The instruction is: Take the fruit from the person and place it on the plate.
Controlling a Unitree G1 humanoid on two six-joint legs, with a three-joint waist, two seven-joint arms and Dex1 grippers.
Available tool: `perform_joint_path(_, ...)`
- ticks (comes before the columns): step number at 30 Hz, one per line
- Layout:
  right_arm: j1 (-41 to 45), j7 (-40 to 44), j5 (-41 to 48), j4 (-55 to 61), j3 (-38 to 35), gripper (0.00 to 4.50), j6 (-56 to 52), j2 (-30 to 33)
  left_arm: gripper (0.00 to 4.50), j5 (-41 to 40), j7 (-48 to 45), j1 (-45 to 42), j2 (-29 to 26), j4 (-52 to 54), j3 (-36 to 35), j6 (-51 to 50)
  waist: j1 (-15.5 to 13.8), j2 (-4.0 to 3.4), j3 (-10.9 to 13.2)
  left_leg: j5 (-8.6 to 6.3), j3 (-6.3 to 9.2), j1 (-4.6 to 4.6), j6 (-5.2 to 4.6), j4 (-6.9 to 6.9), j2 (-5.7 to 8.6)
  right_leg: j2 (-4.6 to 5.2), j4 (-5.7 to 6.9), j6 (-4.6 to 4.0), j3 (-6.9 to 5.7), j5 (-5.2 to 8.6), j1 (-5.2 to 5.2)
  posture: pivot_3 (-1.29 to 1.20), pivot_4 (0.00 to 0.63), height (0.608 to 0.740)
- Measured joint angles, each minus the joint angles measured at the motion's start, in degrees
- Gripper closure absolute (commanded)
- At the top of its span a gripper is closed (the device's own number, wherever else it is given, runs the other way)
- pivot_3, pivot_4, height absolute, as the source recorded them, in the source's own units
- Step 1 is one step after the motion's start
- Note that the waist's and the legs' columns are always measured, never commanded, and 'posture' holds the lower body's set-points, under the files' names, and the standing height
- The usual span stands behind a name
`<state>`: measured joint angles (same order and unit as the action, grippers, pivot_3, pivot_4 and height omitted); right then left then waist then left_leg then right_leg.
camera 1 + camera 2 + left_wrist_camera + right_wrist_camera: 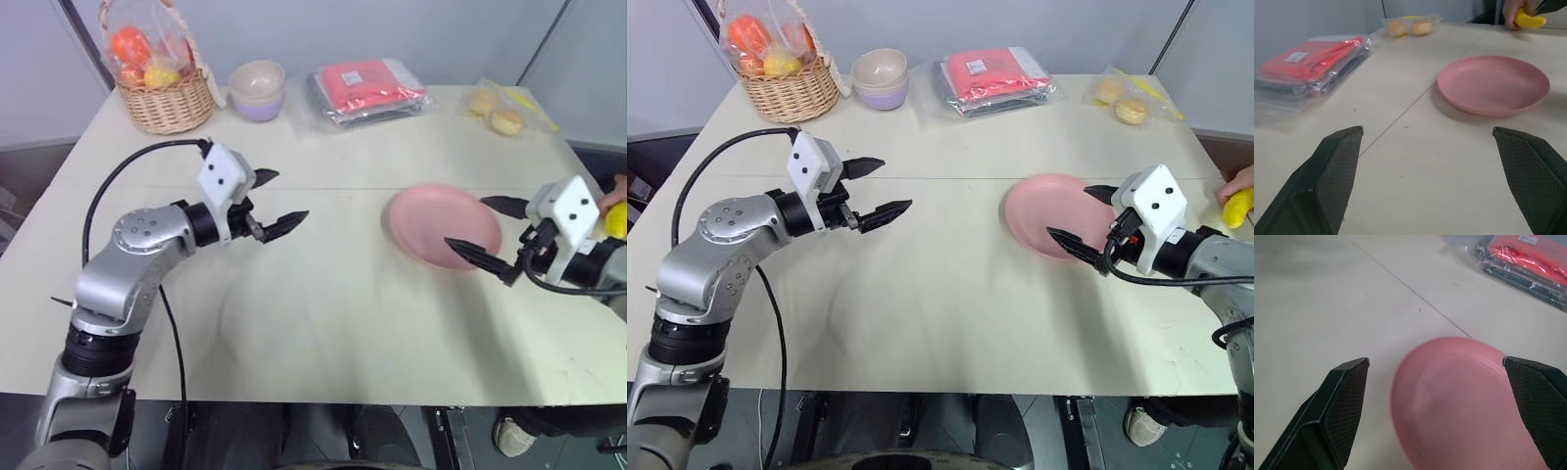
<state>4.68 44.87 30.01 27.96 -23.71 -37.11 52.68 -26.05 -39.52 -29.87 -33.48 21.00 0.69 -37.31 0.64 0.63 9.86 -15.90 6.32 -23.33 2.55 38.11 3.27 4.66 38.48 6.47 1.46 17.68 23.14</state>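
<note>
A robot test room or lab, by its look: a plain pale bench set against bare grey partition walls, laid with staged props like a fruit basket.

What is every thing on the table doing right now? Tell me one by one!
banana: held in the person's hand at the table's right edge.
pink plate: empty, flat on the table.
left gripper: open, holding nothing.
right gripper: open over the plate, holding nothing.
bowl: upright.
basket: upright, with bagged fruit inside.
red pack: lying flat in its clear bag.
</note>
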Motion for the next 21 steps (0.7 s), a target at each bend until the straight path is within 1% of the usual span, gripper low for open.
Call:
perform_joint_path(9,-0.41,0.01,0.16,0.23,-1.34,0.0,-0.12,0.26,0.07,-1.65,1.06,-0.01,0.08,0.02,-1.15,-1.29,0.0,0.0,0.0,0.0,0.0,0.0,0.0,0.0,0.0,0.0,0.0,0.0,0.0,0.0,0.0,0.0,0.15,0.74)
perform_joint_path(21,-0.81,-0.08,0.27,0.61,-1.43,0.0,-0.21,0.27,0.07,-1.6,0.93,-0.02,-0.21,0.1,-1.4,-1.22,0.0,0.0,0.0,0.0,0.0,0.0,0.0,0.0,0.0,0.0,0.0,0.0,0.0,0.0,0.0,0.0,0.15,0.74)
